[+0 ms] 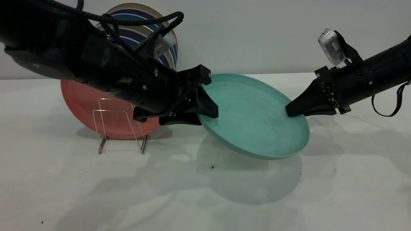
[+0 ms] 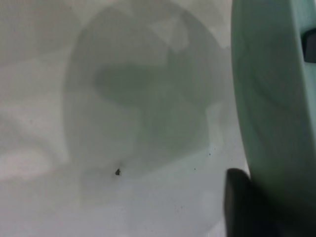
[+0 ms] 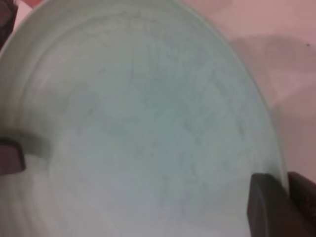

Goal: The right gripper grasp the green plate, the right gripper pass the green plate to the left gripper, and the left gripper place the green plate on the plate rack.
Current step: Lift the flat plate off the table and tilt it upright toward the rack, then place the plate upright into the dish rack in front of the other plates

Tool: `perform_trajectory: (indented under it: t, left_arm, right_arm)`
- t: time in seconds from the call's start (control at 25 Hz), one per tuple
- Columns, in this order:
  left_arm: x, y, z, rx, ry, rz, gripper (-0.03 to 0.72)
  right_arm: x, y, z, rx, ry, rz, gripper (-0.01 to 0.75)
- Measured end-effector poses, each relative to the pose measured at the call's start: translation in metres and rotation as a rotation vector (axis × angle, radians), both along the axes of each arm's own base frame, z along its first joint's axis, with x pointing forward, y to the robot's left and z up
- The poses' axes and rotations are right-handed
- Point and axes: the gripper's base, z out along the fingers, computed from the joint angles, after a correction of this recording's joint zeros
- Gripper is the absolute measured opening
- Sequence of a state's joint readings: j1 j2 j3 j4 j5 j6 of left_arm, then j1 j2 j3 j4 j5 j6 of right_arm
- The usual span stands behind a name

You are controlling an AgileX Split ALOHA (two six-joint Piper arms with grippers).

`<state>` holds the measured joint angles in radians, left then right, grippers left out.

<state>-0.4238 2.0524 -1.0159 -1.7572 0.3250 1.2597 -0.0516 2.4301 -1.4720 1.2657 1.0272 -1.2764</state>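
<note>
The round teal-green plastic plate (image 1: 253, 117) hangs tilted above the white table (image 1: 205, 192), opposite rims between the jaws of the bulky black left gripper (image 1: 205, 110) and the tapered black right gripper (image 1: 293, 110) — the right clamped, the left still closing. A premature release could drop it. The silvery wire rack (image 1: 142, 148) stands near, a salmon-pink plate (image 1: 93, 112) behind it — open table lies in front.

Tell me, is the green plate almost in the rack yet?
Not yet, about halfway. Done: the right gripper has lifted the green plate off the table. In hand: the pass, as the left gripper closes on the opposite rim. Left: the right lets go, and the left stands the plate in the plate rack.
</note>
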Motion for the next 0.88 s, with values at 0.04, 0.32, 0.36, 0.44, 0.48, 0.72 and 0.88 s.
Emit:
perform_trajectory:
  t: [0.04,0.32,0.36,0.44,0.48,0.72,0.88]
  left_arm:
    - [0.001,0.001,0.0,0.006,0.0,0.011,0.202]
    - [0.003,0.005,-0.003,0.033,0.003,0.051,0.074]
    - [0.003,0.004,-0.003,0.029,0.002,0.041,0.067]
    - [0.002,0.003,-0.002,0.023,-0.003,0.027,0.053]
    - [0.002,0.003,-0.002,0.021,-0.004,0.024,0.048]
    - [0.002,0.003,0.004,0.023,-0.051,-0.036,0.045]
    - [0.013,0.025,0.034,0.042,-0.193,-0.052,0.045]
  right_arm:
    - [0.0,0.0,0.0,0.004,0.0,0.004,0.015]
    - [-0.002,0.003,0.006,0.059,0.012,0.013,0.131]
    - [-0.001,0.003,0.009,0.066,0.009,0.013,0.171]
    - [0.0,0.003,0.021,0.068,-0.016,0.015,0.287]
    - [0.001,0.002,0.027,0.067,-0.031,0.012,0.35]
    - [0.006,-0.025,0.092,0.062,-0.164,-0.054,0.613]
    - [-0.005,-0.045,0.148,0.065,-0.225,-0.07,0.613]
